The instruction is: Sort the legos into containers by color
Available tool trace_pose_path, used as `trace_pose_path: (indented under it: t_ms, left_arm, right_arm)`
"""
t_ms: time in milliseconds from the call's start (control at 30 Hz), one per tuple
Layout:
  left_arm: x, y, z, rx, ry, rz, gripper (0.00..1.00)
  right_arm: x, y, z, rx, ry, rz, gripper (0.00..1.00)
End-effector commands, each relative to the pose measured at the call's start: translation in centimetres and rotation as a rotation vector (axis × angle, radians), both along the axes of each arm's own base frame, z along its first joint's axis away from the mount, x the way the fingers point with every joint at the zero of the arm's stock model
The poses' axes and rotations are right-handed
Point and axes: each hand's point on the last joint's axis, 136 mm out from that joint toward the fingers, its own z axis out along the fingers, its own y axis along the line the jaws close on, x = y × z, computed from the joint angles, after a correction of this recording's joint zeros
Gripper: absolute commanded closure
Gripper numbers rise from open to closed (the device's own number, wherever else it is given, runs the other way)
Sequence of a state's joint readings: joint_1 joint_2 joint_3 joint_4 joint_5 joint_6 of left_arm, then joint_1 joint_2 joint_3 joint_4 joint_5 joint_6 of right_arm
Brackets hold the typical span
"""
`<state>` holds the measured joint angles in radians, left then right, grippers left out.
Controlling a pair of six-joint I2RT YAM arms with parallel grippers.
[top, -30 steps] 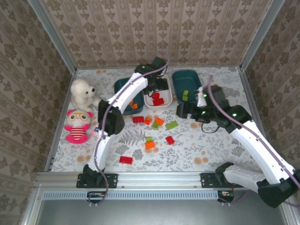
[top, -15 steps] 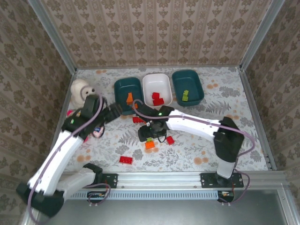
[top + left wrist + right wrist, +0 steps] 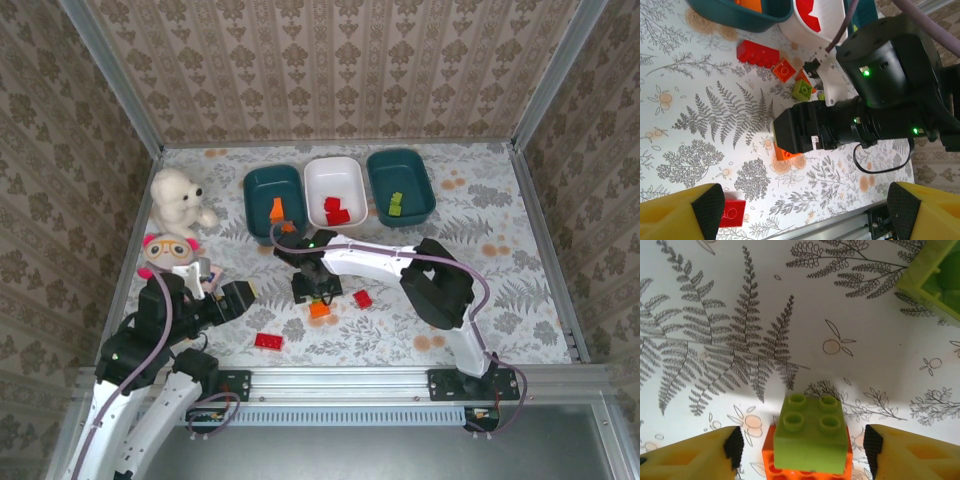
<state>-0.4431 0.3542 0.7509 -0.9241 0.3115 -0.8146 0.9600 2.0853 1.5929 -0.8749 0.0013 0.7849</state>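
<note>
A light green lego [image 3: 812, 435] sits stacked on an orange lego [image 3: 790, 471] on the table. My right gripper [image 3: 802, 446] straddles the green one, open, with a small gap at each pad. From above, that gripper [image 3: 314, 290] hangs over the stack [image 3: 320, 309] mid-table. My left gripper [image 3: 240, 296] is open and empty at the near left, above a red lego [image 3: 732, 212]. At the back stand the containers: a teal tub [image 3: 262, 180] with an orange lego, a white tub [image 3: 335, 172] with red ones, and a teal tub [image 3: 405, 165] with a green one.
Loose legos lie around the stack: red ones [image 3: 268, 341] [image 3: 362, 298] [image 3: 757, 52], an orange one [image 3: 784, 70] and green ones [image 3: 802, 90] [image 3: 935, 280]. A white plush bear [image 3: 178, 198] and a pink doll [image 3: 165, 250] sit at the left wall. The metal rail [image 3: 330, 380] bounds the near edge.
The left arm has pulled back from the tubs to the near left. The right arm has swung from the right tub to mid-table, down over the green-on-orange stack, its jaws narrowing.
</note>
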Motion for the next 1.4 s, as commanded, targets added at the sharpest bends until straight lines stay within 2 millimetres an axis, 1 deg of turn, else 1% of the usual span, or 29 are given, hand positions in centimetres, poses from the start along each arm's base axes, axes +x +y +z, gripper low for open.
trace_pose_path:
  t_ms: [0,33,100,267,400,467,533,600,700,767,800,867,900,967,1033,1067,1167,1267,1367]
  left_arm:
    - [-0.3,-0.4,-0.2,-0.018,0.031,-0.017,0.12]
    - [-0.2,-0.5,-0.2,-0.019,0.030,-0.021,0.12]
    - [-0.1,-0.7,0.0,-0.021,0.027,-0.027,0.12]
    - [0.1,-0.9,0.1,-0.022,0.029,-0.040,0.12]
    - [0.5,-1.4,-0.2,-0.033,0.034,-0.049,0.12]
    - [0.7,-1.5,-0.2,-0.036,0.035,-0.053,0.12]
    - [0.9,-1.7,-0.3,-0.036,0.035,-0.057,0.12]
    - [1.0,-1.9,-0.1,-0.039,0.033,-0.063,0.12]
    - [1.5,-2.3,0.2,-0.047,0.025,-0.076,0.12]
    - [2.1,-2.8,0.5,-0.048,0.019,-0.087,0.12]
    - [2.5,-3.0,0.5,-0.046,0.022,-0.090,0.12]
    - [3.5,-3.5,0.6,-0.044,0.013,-0.095,0.12]
    - [3.9,-3.7,0.6,-0.045,0.009,-0.097,0.13]
    - [5.0,-4.4,0.7,-0.050,0.005,-0.098,0.13]
    - [6.3,-4.9,0.8,-0.053,-0.004,-0.094,0.13]
    - [6.5,-5.8,0.8,-0.046,-0.005,-0.123,0.13]
    - [7.6,-7.3,0.7,-0.024,-0.009,-0.155,0.13]
    - [8.8,-9.1,0.7,-0.005,-0.020,-0.183,0.13]
    - [9.6,-10.7,0.4,0.011,-0.017,-0.206,0.13]
  right_arm:
    - [0.4,-0.4,-0.4,-0.047,-0.004,-0.028,0.39]
    - [0.4,-0.5,-0.6,-0.052,-0.001,-0.033,0.42]
    - [0.4,-0.5,-0.7,-0.062,0.002,-0.039,0.45]
    - [0.2,-0.8,-0.8,-0.071,0.012,-0.059,0.50]
    - [0.2,-0.7,-1.0,-0.060,0.008,-0.059,0.61]
    - [0.3,-0.5,-0.7,-0.052,0.000,-0.057,0.66]
    - [0.6,-0.4,0.1,-0.039,-0.019,-0.055,0.70]
    - [1.1,-0.4,1.3,-0.024,-0.048,-0.056,0.71]
    - [2.6,-1.2,4.8,-0.011,-0.121,-0.063,0.72]
    - [4.2,-3.0,7.8,0.001,-0.182,-0.090,0.72]
    - [5.0,-4.1,8.9,0.004,-0.205,-0.109,0.73]
    - [7.1,-7.2,11.3,0.012,-0.255,-0.159,0.73]
    - [7.9,-8.5,11.9,0.013,-0.268,-0.179,0.73]
    - [10.2,-12.6,13.2,0.000,-0.298,-0.243,0.73]
    - [12.1,-16.3,13.6,-0.017,-0.306,-0.304,0.73]
    - [13.2,-18.0,13.6,-0.019,-0.307,-0.334,0.73]
    - [16.0,-21.8,12.9,-0.040,-0.306,-0.403,0.73]
    - [18.7,-24.3,11.7,-0.052,-0.301,-0.459,0.73]
    - [20.8,-25.8,10.2,-0.061,-0.288,-0.516,0.73]
